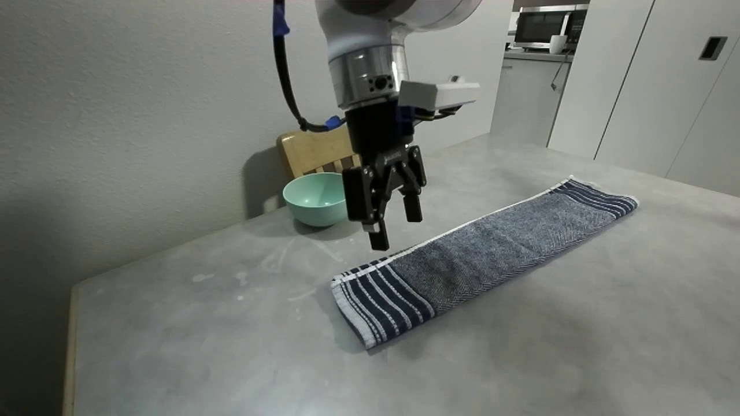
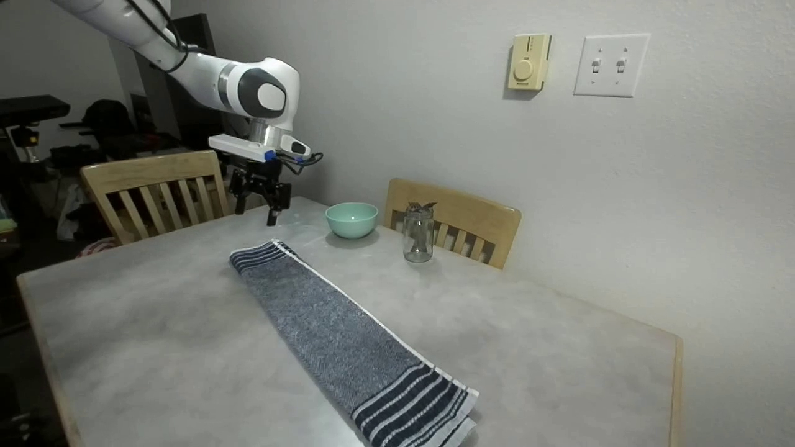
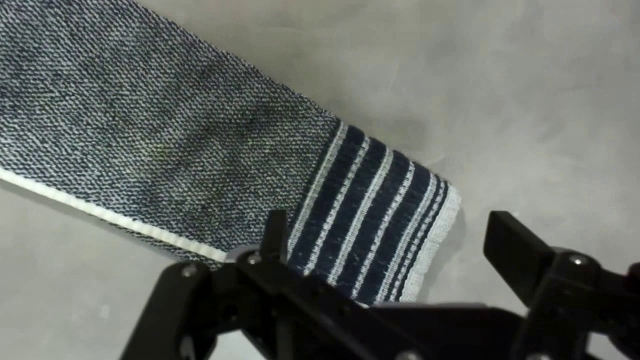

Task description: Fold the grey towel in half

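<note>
Table [image 1: 231,346], grey. Towel [image 1: 485,248]: flat on it, striped end [image 3: 370,215] below the tool [image 1: 396,230]. Tool: spread wide, empty. Risk: a shallow pinch might catch one layer only, skewing the fold.

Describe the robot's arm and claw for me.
The arm is white and rounded, with a dark grey joint patch and silver collar. A black cable carries blue tape; a white box is fixed near the collar. The claw is black, with two jointed, blocky fingers.
</note>
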`<state>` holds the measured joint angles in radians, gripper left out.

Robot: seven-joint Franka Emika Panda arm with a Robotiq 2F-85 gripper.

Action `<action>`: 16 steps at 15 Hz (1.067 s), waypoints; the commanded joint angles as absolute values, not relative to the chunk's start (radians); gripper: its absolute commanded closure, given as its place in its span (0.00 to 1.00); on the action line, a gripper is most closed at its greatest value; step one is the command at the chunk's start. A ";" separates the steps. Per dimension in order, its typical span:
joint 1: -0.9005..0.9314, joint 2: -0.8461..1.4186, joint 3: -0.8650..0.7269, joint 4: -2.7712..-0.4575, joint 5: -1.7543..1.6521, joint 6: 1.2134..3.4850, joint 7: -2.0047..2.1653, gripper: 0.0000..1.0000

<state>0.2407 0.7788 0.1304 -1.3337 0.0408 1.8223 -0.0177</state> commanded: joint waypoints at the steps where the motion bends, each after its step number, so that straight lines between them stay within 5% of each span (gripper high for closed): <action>1: 0.264 0.923 0.139 -1.091 0.002 1.628 -0.062 0.00; 2: 0.257 0.851 0.137 -1.223 0.021 1.725 -0.029 0.00; 9: 0.268 0.911 0.136 -1.114 0.010 1.652 -0.041 0.00; 16: 0.326 1.115 0.124 -0.849 -0.063 1.473 -0.053 0.00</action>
<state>0.3011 0.9922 0.1306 -1.0196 -0.0404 1.5659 -0.0316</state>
